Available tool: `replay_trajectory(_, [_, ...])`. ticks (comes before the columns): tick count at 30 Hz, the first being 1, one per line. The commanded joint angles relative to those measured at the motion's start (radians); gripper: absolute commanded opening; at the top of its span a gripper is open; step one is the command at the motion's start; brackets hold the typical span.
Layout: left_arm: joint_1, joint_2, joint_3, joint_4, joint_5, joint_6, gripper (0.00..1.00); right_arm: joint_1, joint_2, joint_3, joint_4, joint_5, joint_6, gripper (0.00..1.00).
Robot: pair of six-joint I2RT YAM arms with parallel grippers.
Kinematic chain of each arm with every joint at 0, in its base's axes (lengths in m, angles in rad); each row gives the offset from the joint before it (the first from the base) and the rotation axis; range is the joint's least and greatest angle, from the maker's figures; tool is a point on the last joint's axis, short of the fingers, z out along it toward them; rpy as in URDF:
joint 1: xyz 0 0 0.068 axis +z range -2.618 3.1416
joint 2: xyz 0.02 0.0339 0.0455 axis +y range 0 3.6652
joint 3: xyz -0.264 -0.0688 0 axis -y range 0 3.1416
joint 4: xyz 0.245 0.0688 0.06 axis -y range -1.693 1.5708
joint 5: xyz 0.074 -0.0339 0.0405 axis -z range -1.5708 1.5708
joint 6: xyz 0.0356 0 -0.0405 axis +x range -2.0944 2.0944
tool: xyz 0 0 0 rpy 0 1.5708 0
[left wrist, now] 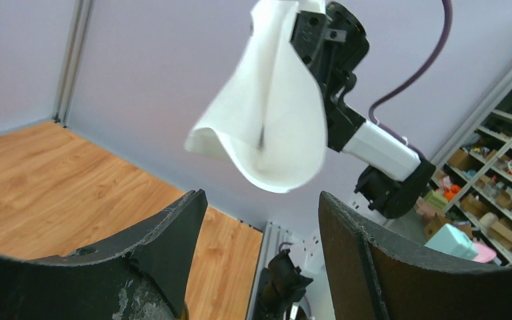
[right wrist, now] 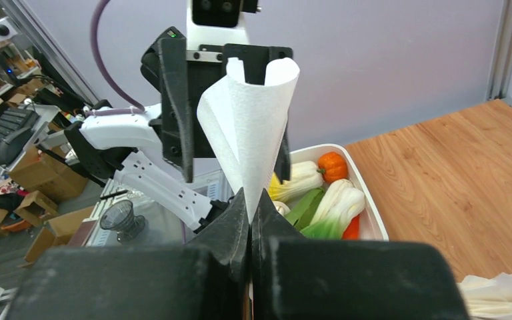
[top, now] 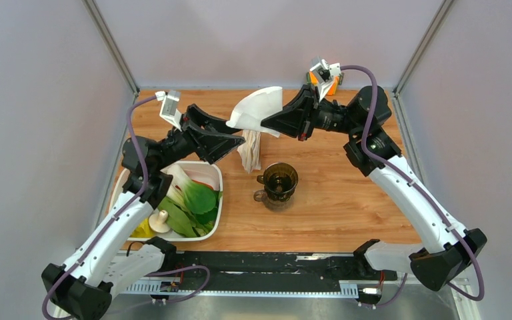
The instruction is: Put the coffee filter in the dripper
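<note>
From above, my right gripper (top: 265, 124) is clamped on the pointed end of the filter (top: 259, 107), holding it in the air over the far part of the table (top: 347, 200), wide end toward my left gripper (top: 236, 132), whose fingers stand apart just beside that end. The dripper (top: 281, 181) stands upright on the table nearer my bases, apart from the filter and with nothing in it. A pale, stringy bundle (top: 250, 152) lies between it and the raised filter, and a white tray (top: 217, 175) of greens sits to the left. Through my left wrist camera, the filter (left wrist: 273, 120) hangs open like a cone just past my spread left fingers (left wrist: 173, 233); I cannot tell whether they touch it, and the right gripper (left wrist: 310, 33) pinches its upper edge. Through my right wrist camera, my fingers (right wrist: 227, 233) are closed together on the filter's (right wrist: 250, 127) tip, its mouth opening toward the left arm, with the tray (right wrist: 363, 175) and its greens (right wrist: 327, 203) beyond.
</note>
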Motion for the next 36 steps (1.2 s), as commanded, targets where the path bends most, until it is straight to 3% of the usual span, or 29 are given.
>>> replay_trajectory(1, [-0.022, 0.035, 0.058, 0.075, -0.115, -0.057, 0.73, 0.004, 0.002, -0.022, 0.144, 0.013, 0.129, 0.0])
replay_trajectory(10, [-0.07, 0.066, 0.093, 0.047, -0.165, -0.04, 0.72, 0.021, 0.006, -0.07, 0.187, 0.034, 0.178, 0.0])
replay_trajectory(24, [-0.04, 0.022, 0.051, 0.018, -0.171, -0.036, 0.07, -0.003, -0.007, -0.072, 0.166, -0.005, 0.188, 0.0])
replay_trajectory(27, [-0.029, 0.023, 0.052, 0.024, -0.162, -0.044, 0.01, -0.005, -0.003, -0.072, 0.156, -0.027, 0.183, 0.0])
replay_trajectory(28, [-0.027, 0.026, 0.054, 0.03, -0.158, -0.048, 0.0, -0.005, 0.0, -0.071, 0.155, -0.04, 0.178, 0.09])
replay_trajectory(31, [-0.028, 0.032, 0.058, 0.036, -0.138, -0.054, 0.0, -0.004, 0.004, -0.068, 0.103, -0.072, 0.118, 0.59])
replay_trajectory(33, [-0.027, 0.035, 0.061, 0.038, -0.132, -0.054, 0.0, -0.005, -0.001, -0.064, 0.051, -0.081, 0.053, 0.68])
replay_trajectory(36, [-0.028, 0.04, 0.067, 0.037, -0.124, -0.057, 0.0, -0.005, -0.006, -0.07, -0.005, -0.081, -0.032, 0.67])
